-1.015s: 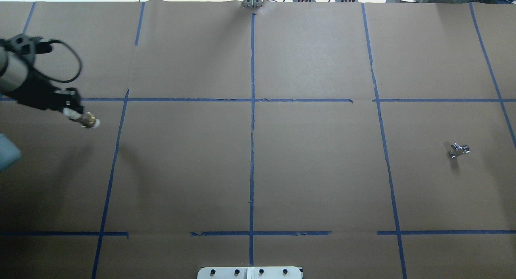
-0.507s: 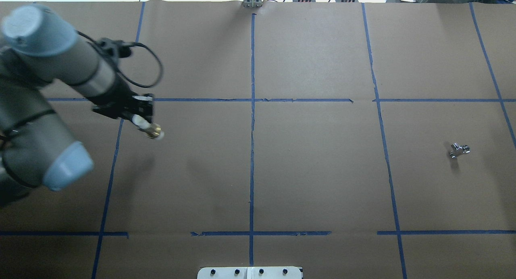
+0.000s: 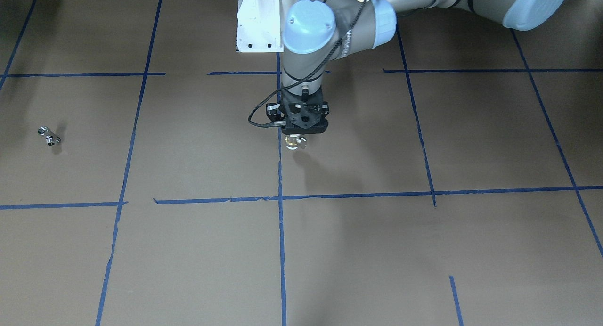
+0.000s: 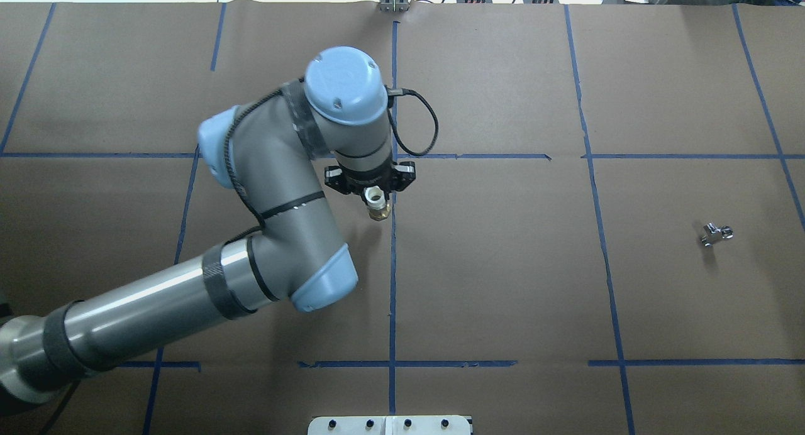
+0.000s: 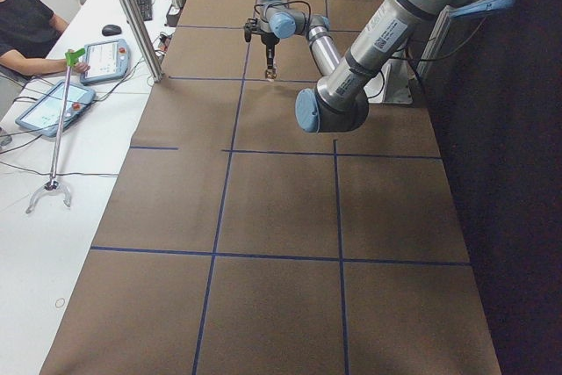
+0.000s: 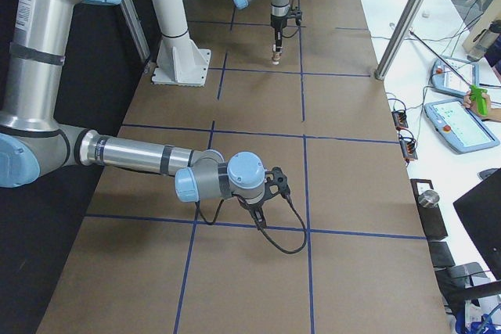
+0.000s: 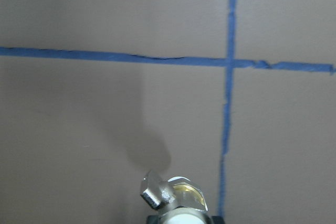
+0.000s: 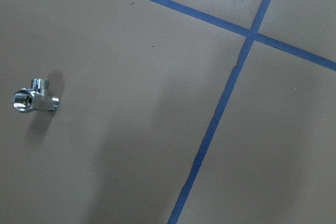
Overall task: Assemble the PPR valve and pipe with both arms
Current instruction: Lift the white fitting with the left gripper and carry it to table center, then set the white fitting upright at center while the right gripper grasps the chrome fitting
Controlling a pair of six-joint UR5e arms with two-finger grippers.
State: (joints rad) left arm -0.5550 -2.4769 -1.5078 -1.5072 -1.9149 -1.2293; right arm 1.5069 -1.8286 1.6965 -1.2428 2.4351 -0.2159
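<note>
My left gripper point(image 4: 376, 197) is shut on the white upper end of the PPR valve point(image 4: 379, 210) and holds it upright above the table, just left of the centre tape line. The front view shows the same gripper point(image 3: 297, 136) with the valve point(image 3: 296, 143) hanging below it. The left wrist view shows its brass body point(image 7: 181, 196) and side stem. The silver pipe point(image 4: 716, 234) lies alone at the right, also in the front view point(image 3: 49, 136) and right wrist view point(image 8: 31, 100). My right gripper point(image 6: 257, 220) shows only in the exterior right view; I cannot tell its state.
The brown paper table is marked with blue tape lines point(image 4: 393, 265). A white bolted pedestal point(image 3: 256, 24) stands at the robot's side. Beyond the far edge are an aluminium post point(image 5: 132, 15), tablets and an operator point(image 5: 26, 24).
My left arm has swung right from the table's left edge to the centre line, carrying the valve. The valve still hangs down. The pipe has not moved.
</note>
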